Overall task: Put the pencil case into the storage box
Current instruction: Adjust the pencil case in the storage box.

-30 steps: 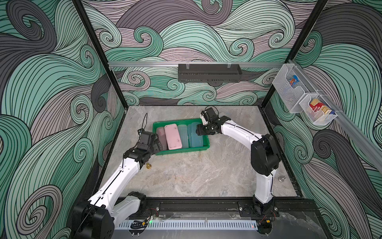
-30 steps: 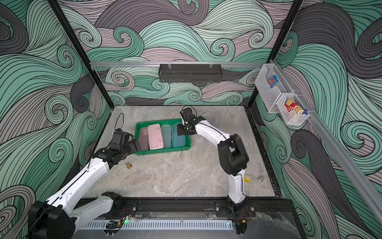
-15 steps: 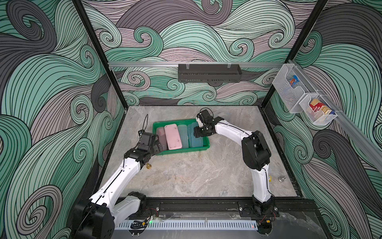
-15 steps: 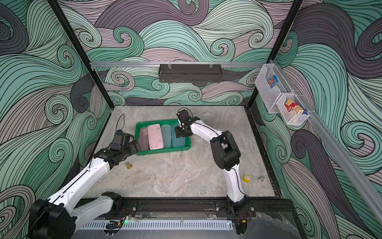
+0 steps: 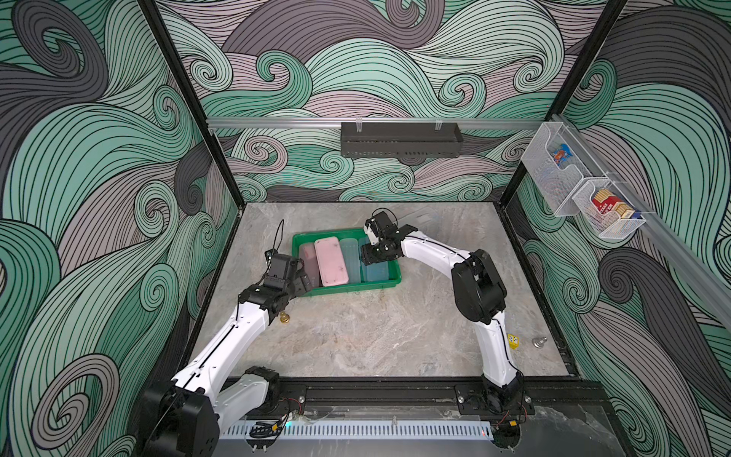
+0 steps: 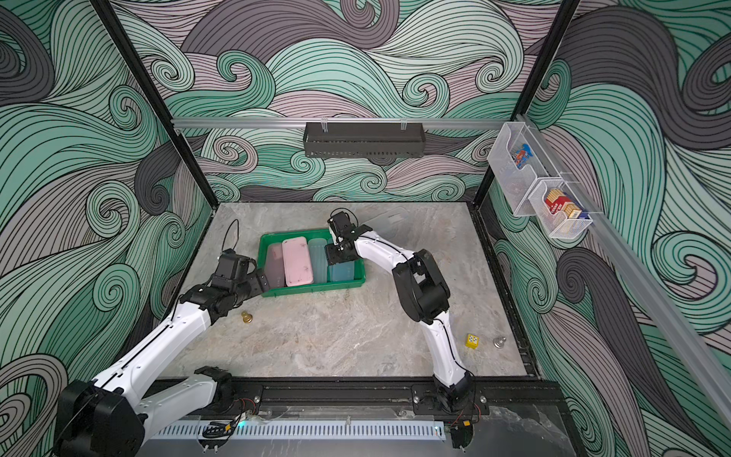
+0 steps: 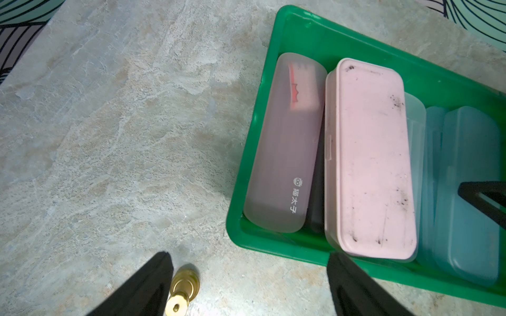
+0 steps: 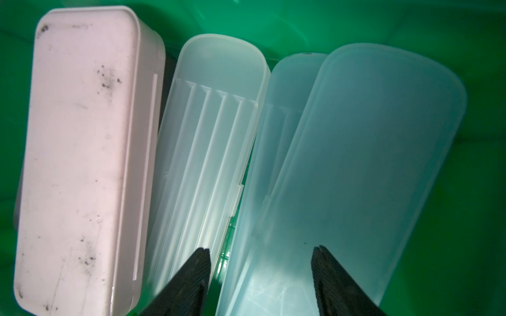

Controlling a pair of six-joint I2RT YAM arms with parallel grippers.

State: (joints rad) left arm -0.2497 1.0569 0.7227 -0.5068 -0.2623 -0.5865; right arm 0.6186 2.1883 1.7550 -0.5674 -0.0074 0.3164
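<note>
Two white robot arms reach over a grey marbled table (image 5: 356,340) inside a booth with swirling green and mauve walls. Near the middle of the table sits a shallow green storage box (image 5: 356,288). It holds pencil cases laid side by side: a frosted pencil case (image 7: 282,147) at the left end, then a scuffed pink pencil case (image 5: 331,261), a clear pencil case (image 8: 208,136), and a blue pencil case (image 5: 375,273) at the right end. The blue one lies slanted over another bluish piece beneath it. The right pincer (image 5: 372,259) is low inside the box at that end. Its wrist view shows its fingers (image 8: 191,281) drawn together to a narrow gap, tips over the blue case; whether they pinch it cannot be told. The left pincer (image 7: 248,254) hangs just outside the box's near left corner, fingers wide apart, gripping nothing. A small brass piece (image 5: 284,317) stands on the table just beside the left arm. A yellow die (image 5: 513,341) and a small silver piece (image 5: 538,342) lie near the right arm's base, well apart from the box.
</note>
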